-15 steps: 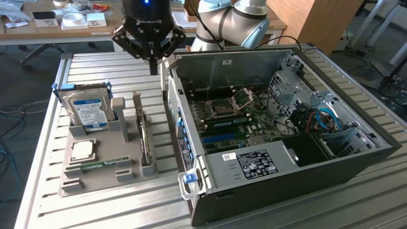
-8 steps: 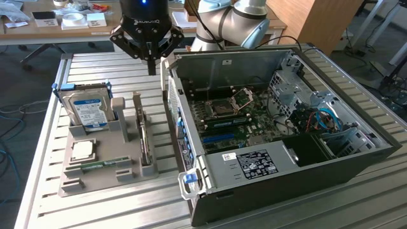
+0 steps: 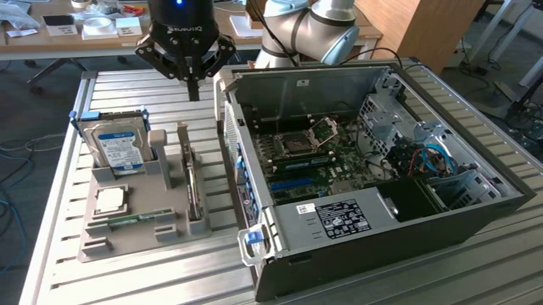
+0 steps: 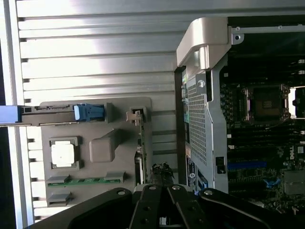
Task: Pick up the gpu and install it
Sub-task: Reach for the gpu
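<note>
- Black gripper [image 3: 193, 95] high over the slatted metal table [image 3: 127, 279], wrist vertical, pointed straight down.
- Fingers [image 3: 193, 82] pressed together into 1 narrow tip, clamped on nothing, touching nothing.
- Silver-grey arm [image 3: 309, 28] behind the gripper, bent over the far edge of the table, just behind the rear corner of the open computer case [image 3: 357, 254].
- In the exterior view, gripper tip above the strip of table between the far end of the grey holder tray [image 3: 127, 244] and the case's rear corner, clear of both.
- Gpu [image 3: 192, 181] standing on its long edge in a slot of the tray, upright between 2 grey posts, on the side of the tray nearest the case; thin edge of the card turned upward, fan face too hard to make out.
- Gripper well apart from the gpu, up past the card's far end.
- From the wrist view, gpu [image 4: 141, 148] seen edge-on as a thin line along the tray [image 4: 57, 124], with the closed tip of the gripper [image 4: 162, 177] just beside that line, on the side toward the case [image 4: 205, 119].
- Also on the tray: blue-labelled hard drive [image 3: 117, 149] upright at the exterior view's left, 1 square silver processor [image 3: 110, 200] lying flat, 1 narrow green RAM stick [image 3: 136, 220] standing on its long edge near the front.
- Case lying on its side, open upward, motherboard [image 3: 327, 162] exposed, with a processor socket [image 3: 303, 143] and a blue expansion slot [image 3: 293, 185] facing up.
</note>
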Robot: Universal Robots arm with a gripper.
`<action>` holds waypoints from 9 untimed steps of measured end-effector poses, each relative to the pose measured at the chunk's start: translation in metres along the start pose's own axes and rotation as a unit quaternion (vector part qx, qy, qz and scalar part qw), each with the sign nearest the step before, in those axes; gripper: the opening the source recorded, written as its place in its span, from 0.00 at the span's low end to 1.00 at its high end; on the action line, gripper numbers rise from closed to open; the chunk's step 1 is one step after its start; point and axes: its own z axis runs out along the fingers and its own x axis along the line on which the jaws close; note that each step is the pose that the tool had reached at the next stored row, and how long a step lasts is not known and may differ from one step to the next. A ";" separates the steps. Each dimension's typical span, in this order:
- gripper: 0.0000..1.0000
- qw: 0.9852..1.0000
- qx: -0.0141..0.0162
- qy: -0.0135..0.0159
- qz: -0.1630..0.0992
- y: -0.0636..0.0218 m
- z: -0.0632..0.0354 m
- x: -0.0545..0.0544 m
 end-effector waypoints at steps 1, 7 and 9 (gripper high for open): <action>0.11 1.000 0.000 0.000 0.000 -0.0002 -0.0001 0.002; 0.11 1.000 0.000 0.000 0.000 -0.0011 -0.0004 0.016; 0.11 1.000 0.000 0.000 0.000 -0.0015 -0.0005 0.020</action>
